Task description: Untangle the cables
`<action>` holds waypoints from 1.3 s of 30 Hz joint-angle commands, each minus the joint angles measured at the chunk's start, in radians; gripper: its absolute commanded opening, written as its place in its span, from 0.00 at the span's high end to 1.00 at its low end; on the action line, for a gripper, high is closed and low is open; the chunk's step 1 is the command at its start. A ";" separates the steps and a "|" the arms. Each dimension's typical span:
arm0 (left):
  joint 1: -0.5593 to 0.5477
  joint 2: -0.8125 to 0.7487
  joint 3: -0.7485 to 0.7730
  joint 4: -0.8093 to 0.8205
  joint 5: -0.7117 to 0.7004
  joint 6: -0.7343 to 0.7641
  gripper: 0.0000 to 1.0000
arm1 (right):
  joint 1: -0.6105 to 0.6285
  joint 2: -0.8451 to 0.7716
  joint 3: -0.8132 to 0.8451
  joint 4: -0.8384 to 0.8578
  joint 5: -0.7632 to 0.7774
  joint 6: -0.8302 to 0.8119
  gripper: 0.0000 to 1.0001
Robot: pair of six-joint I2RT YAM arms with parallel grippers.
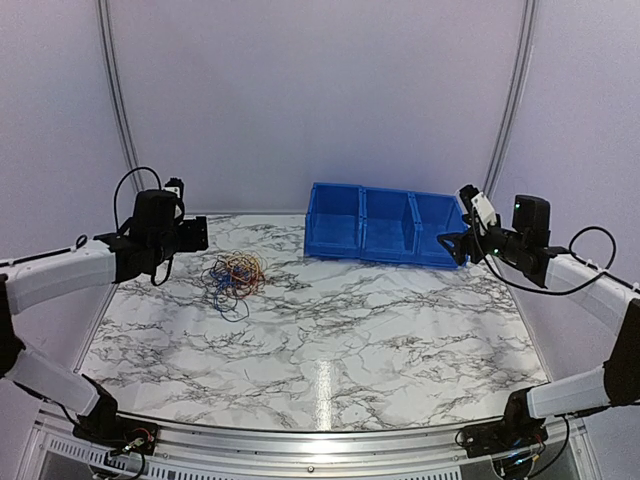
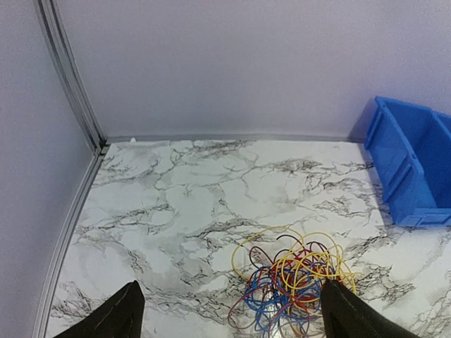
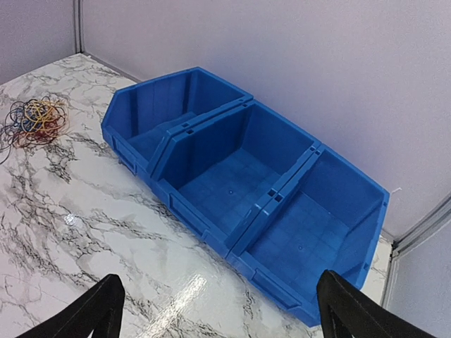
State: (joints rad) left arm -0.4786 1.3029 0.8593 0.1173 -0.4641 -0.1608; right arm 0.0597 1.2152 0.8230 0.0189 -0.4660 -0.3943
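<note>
Top external: cables [image 1: 235, 277] lie in one tangled heap on the marble table [image 1: 330, 350], at about 10 o'clock from its centre. They are well apart from the blue bin [image 1: 385, 228] at 1 o'clock. Left gripper [image 1: 192, 235] hovers near the heap at its 10 o'clock, jaws wide apart and empty. Right gripper [image 1: 452, 246] is also spread wide and empty, by the bin's 3 o'clock end (far from the work).

My call: pinch one outer yellow loop and bring the right arm across to pin the rest before pulling.

Hard to read: which strand crosses which, any free ends, the dark wires. Left wrist view cuts off the heap's 6 o'clock edge.
</note>
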 commanded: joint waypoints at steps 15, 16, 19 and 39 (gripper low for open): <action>0.155 0.485 0.285 -0.018 0.398 -0.362 0.01 | 0.009 0.006 -0.002 -0.065 -0.096 -0.049 0.06; 0.155 0.516 0.309 -0.004 0.404 -0.369 0.01 | 0.009 0.006 -0.003 -0.064 -0.099 -0.050 0.06; 0.154 0.634 0.412 -0.028 0.448 -0.390 0.01 | 0.009 0.007 -0.006 -0.065 -0.106 -0.052 0.06; -0.168 0.540 0.104 0.133 0.576 -0.429 0.20 | 0.009 0.028 -0.029 -0.076 -0.221 -0.080 0.11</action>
State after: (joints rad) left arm -0.5533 1.9285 1.0473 0.1879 0.0723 -0.5751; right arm 0.0597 1.2400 0.8085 -0.0544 -0.6235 -0.4656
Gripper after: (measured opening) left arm 0.806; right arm 0.910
